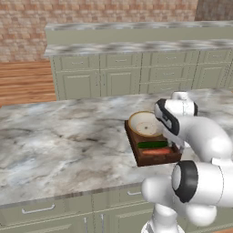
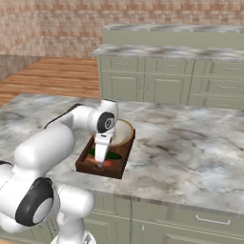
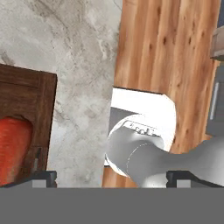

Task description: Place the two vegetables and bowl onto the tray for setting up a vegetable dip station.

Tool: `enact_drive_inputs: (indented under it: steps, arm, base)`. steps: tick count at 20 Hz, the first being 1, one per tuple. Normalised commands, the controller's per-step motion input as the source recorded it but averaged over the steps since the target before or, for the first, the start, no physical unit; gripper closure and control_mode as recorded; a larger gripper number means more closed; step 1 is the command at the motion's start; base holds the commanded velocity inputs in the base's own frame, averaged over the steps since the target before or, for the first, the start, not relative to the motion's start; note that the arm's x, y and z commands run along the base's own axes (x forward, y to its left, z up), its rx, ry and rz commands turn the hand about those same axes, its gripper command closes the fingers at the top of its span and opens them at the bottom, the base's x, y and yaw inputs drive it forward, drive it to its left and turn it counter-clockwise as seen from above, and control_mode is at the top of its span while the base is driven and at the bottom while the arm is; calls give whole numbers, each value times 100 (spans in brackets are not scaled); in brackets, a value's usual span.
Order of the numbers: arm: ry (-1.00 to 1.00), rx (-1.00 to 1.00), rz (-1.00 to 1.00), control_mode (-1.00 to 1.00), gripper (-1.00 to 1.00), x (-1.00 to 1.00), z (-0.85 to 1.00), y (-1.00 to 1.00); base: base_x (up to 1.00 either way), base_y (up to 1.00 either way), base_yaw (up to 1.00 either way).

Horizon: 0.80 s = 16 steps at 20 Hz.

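Observation:
The dark wooden tray [image 1: 142, 159] [image 2: 85, 164] lies on the marble island near its front edge. The tan bowl [image 1: 144, 124] [image 2: 123, 133] with a cream inside sits on the tray's far end. In front of the bowl the green cucumber stick [image 1: 153, 144] [image 2: 113, 156] and the orange carrot stick [image 1: 156, 152] [image 2: 107, 163] lie side by side in the tray. My gripper [image 2: 99, 163] [image 3: 111, 177] points down at the tray's near right edge and is open, with nothing between its fingers. In the hand view a tray corner [image 3: 26, 100] and one carrot end [image 3: 13, 148] show at the left.
The marble island top [image 1: 68, 141] [image 2: 190, 152] stretches wide to the left of the tray. Its front edge runs just below the tray. Green cabinets [image 1: 123, 73] with a second counter stand behind, across a wooden floor [image 1: 25, 82].

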Motion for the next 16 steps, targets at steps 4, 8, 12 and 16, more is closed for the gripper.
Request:
enact_drive_inputs:
  steps: [4, 8, 12, 16]
  arm:
    - [-1, 4, 27, -100, -100, -42, 27, 10]
    - [-2, 0, 41, -100, -100, -40, 28, 10]
    - [-4, 0, 42, -100, -100, -42, 28, 13]
    - [-9, 6, 34, -100, -100, -43, 28, 13]
  base:
    - [0, 0, 0]
    - [0, 0, 0]
    - [0, 0, 0]
    - [0, 0, 0]
